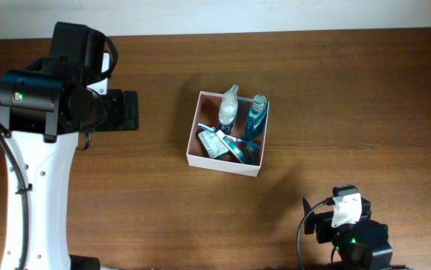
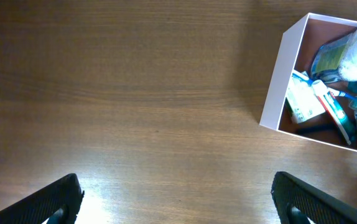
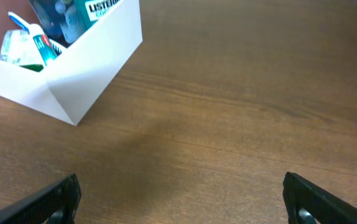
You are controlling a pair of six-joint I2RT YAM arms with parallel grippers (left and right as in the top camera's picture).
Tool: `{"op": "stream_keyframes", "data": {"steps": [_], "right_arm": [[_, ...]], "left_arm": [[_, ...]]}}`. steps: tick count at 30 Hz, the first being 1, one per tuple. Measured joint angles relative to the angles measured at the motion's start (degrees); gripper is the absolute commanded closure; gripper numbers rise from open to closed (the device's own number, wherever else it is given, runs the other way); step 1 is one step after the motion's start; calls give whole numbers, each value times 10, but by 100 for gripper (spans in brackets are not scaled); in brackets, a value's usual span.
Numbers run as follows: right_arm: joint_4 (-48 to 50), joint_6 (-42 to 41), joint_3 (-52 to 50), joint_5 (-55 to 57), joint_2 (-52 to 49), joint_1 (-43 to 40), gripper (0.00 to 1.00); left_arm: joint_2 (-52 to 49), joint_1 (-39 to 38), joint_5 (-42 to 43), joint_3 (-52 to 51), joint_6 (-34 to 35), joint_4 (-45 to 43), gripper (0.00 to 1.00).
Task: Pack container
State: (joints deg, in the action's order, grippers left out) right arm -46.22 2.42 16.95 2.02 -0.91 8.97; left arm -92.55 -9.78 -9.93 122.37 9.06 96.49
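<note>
The left gripper (image 2: 177, 200) is hovering with fingers spread wide, the container (image 2: 279, 78) ahead to their right. The right gripper (image 3: 180, 199) is hovering spread too, the container ahead to the left.

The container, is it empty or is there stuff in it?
Not empty: the container holds a pale bottle, a blue bottle and smaller toiletries.

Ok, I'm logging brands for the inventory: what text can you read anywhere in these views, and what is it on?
"LISTERI", with the rest cut off: on the blue bottle inside the container, seen in the right wrist view.
Smaller print under that word: too blurred to read.
Print on the white-green packet: too blurred to read.
Print on the red, white and blue tube: too small to read.
No other text shows in any view.
</note>
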Motion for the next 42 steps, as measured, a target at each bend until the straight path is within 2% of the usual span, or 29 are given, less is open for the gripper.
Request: {"op": "stream_keyframes", "data": {"steps": [42], "right_arm": [[-11,0,-10,0,0,0,1]], "left_arm": [[0,0,0,0,0,0,1]]}}
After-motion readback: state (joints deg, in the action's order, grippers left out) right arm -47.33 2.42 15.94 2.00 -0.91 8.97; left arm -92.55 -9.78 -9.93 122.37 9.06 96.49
